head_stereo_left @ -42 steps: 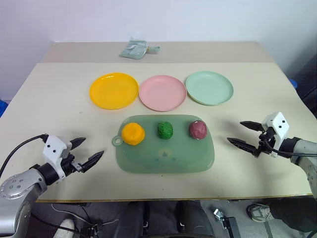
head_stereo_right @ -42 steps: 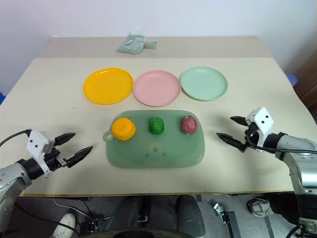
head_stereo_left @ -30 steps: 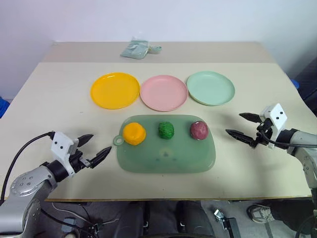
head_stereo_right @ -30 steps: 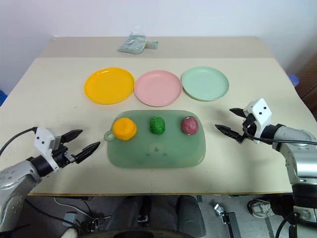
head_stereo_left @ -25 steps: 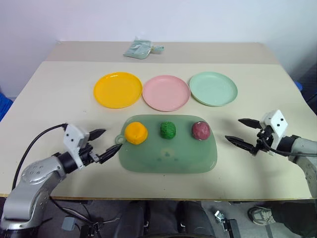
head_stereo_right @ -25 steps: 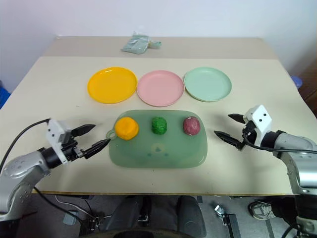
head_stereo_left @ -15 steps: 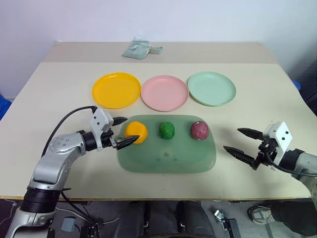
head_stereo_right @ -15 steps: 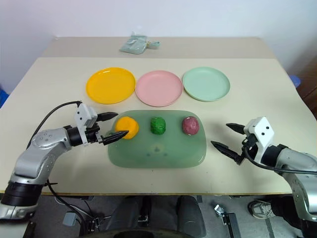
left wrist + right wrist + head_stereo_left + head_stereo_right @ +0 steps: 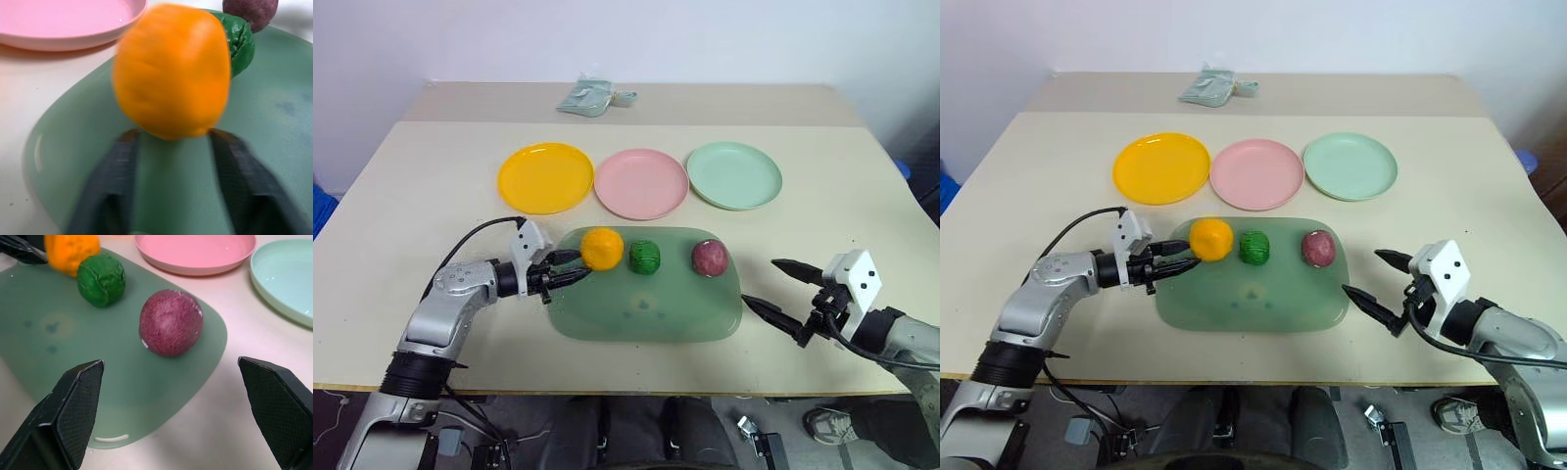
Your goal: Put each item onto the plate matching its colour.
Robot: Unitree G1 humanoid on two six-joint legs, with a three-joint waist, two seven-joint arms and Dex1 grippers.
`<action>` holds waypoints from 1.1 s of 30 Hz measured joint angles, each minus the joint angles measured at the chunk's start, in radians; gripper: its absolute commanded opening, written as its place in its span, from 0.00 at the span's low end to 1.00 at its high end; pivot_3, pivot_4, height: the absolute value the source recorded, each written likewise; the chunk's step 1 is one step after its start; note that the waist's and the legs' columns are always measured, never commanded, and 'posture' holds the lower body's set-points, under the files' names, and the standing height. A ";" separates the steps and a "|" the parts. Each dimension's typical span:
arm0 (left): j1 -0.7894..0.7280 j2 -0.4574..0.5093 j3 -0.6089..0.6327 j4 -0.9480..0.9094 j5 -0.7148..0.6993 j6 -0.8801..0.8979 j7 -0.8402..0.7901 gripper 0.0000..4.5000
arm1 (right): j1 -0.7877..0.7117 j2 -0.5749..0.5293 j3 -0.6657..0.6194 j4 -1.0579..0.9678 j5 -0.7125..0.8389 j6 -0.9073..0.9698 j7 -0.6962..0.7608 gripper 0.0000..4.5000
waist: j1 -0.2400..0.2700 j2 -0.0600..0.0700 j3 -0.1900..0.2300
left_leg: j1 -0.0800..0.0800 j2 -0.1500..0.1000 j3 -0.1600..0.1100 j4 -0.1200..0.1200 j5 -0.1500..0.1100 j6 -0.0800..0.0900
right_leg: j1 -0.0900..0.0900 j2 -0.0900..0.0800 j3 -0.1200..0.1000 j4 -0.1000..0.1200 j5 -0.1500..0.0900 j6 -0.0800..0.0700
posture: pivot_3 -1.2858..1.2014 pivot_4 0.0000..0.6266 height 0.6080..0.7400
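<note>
Left tool [image 9: 570, 269] closing; right tool [image 9: 783, 290] spread wide.

head stereo looks down over table [image 9: 401, 196]; wrist views close on mat [image 9: 54, 357].

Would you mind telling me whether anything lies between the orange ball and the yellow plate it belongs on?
Nothing visible does. The orange ball sits at the green mat's far left edge, and only bare table separates it from the yellow plate.

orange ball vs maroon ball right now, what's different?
The orange ball is smooth and close to the green ball, with the left gripper at it. The maroon ball is speckled and stands apart from both, near the mat's right end. Both sit on the green mat.
</note>
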 measured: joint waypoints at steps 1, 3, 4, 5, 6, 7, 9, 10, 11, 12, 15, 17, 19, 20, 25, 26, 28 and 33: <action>0.000 -0.003 0.009 0.000 -0.004 0.001 0.007 0.50 | -0.003 0.000 0.006 0.002 -0.001 -0.003 0.003 1.00 | 0.000 0.000 0.000 | 0.000 0.000 0.000 0.000 0.000 0.000 | 0.000 0.000 0.000 0.000 0.000 0.000 | 0.52 0.24 1.00; 0.004 -0.005 0.039 -0.002 -0.019 0.006 0.016 0.50 | -0.020 0.000 0.015 0.017 -0.002 -0.010 0.008 1.00 | -0.001 0.000 0.000 | 0.000 0.000 0.000 0.000 0.000 0.000 | 0.000 0.000 0.000 0.000 0.000 0.000 | 0.52 0.24 1.00; 0.010 -0.004 0.051 -0.007 -0.022 0.008 0.018 0.50 | -0.030 0.000 0.018 0.026 -0.003 -0.010 0.009 1.00 | -0.001 0.000 0.000 | 0.000 0.000 0.000 0.000 0.000 0.000 | 0.000 0.000 0.000 0.000 0.000 0.000 | 0.52 0.24 1.00; 0.018 -0.004 0.062 -0.011 -0.029 0.012 0.019 0.55 | -0.039 0.000 0.019 0.034 -0.004 -0.010 0.009 1.00 | -0.001 0.000 0.000 | 0.000 0.000 0.000 0.000 0.000 0.000 | 0.000 0.000 0.000 0.000 0.000 0.000 | 0.52 0.24 1.00; 0.025 -0.004 0.072 -0.012 -0.044 0.022 0.019 0.61 | -0.045 0.000 0.022 0.039 -0.005 -0.011 0.010 1.00 | -0.001 0.000 0.000 | 0.000 0.000 0.000 0.000 0.000 0.000 | 0.000 0.000 0.000 0.000 0.000 0.000 | 0.52 0.24 1.00; 0.032 -0.004 0.087 -0.011 -0.063 0.045 0.021 0.68 | -0.055 0.000 0.031 0.047 -0.006 -0.012 0.010 1.00 | 0.000 0.000 0.000 | 0.000 0.000 0.000 0.000 0.000 0.000 | 0.000 0.000 0.000 0.000 0.000 0.000 | 0.52 0.24 1.00; 0.032 -0.004 0.119 -0.012 -0.087 0.072 0.028 0.90 | -0.071 0.000 0.044 0.058 -0.009 -0.013 0.012 1.00 | 0.001 0.000 0.000 | 0.000 0.000 0.000 0.000 0.000 0.000 | 0.000 0.000 0.000 0.000 0.000 0.000 | 0.52 0.24 1.00; 0.029 -0.001 0.133 -0.011 -0.094 0.079 0.035 0.99 | -0.080 0.000 0.050 0.062 -0.012 -0.014 0.013 1.00 | 0.001 0.000 0.000 | 0.000 0.000 0.000 0.001 0.000 0.000 | 0.000 0.000 0.000 0.000 0.000 0.000 | 0.52 0.24 1.00; 0.025 -0.001 0.144 -0.011 -0.098 0.081 0.039 0.99 | -0.085 0.000 0.051 0.066 -0.014 -0.015 0.013 1.00 | 0.001 0.000 0.000 | 0.000 0.000 0.000 0.001 0.000 0.000 | 0.000 0.000 0.000 0.000 0.000 0.000 | 0.52 0.24 1.00; 0.016 -0.002 0.149 -0.011 -0.099 0.082 0.047 0.99 | -0.090 0.000 0.052 0.070 -0.016 -0.015 0.012 1.00 | 0.002 0.000 0.000 | 0.000 0.000 -0.001 0.001 0.000 0.000 | 0.000 0.000 0.000 0.000 0.000 0.000 | 0.52 0.24 1.00; -0.035 -0.026 0.143 -0.008 -0.098 0.085 0.058 0.99 | -0.105 0.000 0.057 0.071 -0.022 -0.015 0.011 1.00 | 0.004 0.000 0.000 | 0.000 0.000 -0.001 0.001 0.000 0.000 | 0.001 0.000 0.000 0.001 0.000 0.000 | 0.52 0.24 1.00; -0.071 -0.047 0.128 0.004 -0.082 0.075 0.068 0.99 | -0.108 0.001 0.060 0.071 -0.023 -0.015 0.008 1.00 | 0.002 0.000 0.000 | 0.000 0.000 -0.001 0.001 0.000 0.000 | 0.001 0.000 0.000 0.001 0.000 0.000 | 0.52 0.24 1.00; -0.134 -0.084 0.089 0.050 -0.049 0.067 0.083 0.99 | -0.109 0.001 0.063 0.071 -0.023 -0.013 0.004 1.00 | 0.006 0.000 0.000 | 0.000 -0.001 -0.001 0.002 0.000 0.000 | 0.001 0.001 -0.001 0.001 0.000 0.000 | 0.52 0.24 1.00; -0.173 -0.112 0.061 0.079 -0.030 0.060 0.092 0.99 | -0.114 0.002 0.066 0.070 -0.022 -0.011 0.001 1.00 | 0.008 0.000 0.000 | -0.001 -0.001 -0.001 0.003 0.000 0.000 | 0.001 0.001 -0.001 0.001 0.000 0.000 | 0.52 0.24 1.00; -0.281 -0.188 -0.021 0.216 0.063 -0.014 0.116 0.99 | -0.118 0.002 0.071 0.062 -0.020 -0.004 -0.014 1.00 | 0.001 -0.001 0.000 | -0.001 0.000 -0.001 0.004 0.000 0.001 | 0.001 0.002 -0.001 0.001 0.000 0.001 | 0.52 0.24 1.00; -0.305 -0.199 -0.032 0.257 0.082 -0.027 0.119 0.99 | -0.109 0.002 0.068 0.051 -0.014 0.008 -0.019 1.00 | 0.001 -0.001 0.000 | -0.001 0.000 -0.001 0.005 0.000 0.001 | 0.001 0.002 -0.001 0.001 0.000 0.001 | 0.52 0.24 1.00; -0.328 -0.209 -0.055 0.302 0.109 -0.045 0.117 0.99 | -0.089 0.002 0.062 0.024 0.006 0.024 -0.020 1.00 | 0.001 -0.001 0.000 | -0.001 0.000 -0.001 0.005 0.000 0.001 | 0.001 0.002 -0.001 0.001 0.000 0.001 | 0.52 0.24 1.00; -0.352 -0.220 -0.063 0.374 0.135 -0.077 0.092 0.73 | -0.057 0.001 0.034 -0.012 0.019 0.035 -0.025 1.00 | 0.002 -0.001 0.000 | -0.002 0.000 -0.001 0.006 -0.001 0.002 | 0.001 0.002 -0.001 0.002 0.000 0.001 | 0.52 0.24 1.00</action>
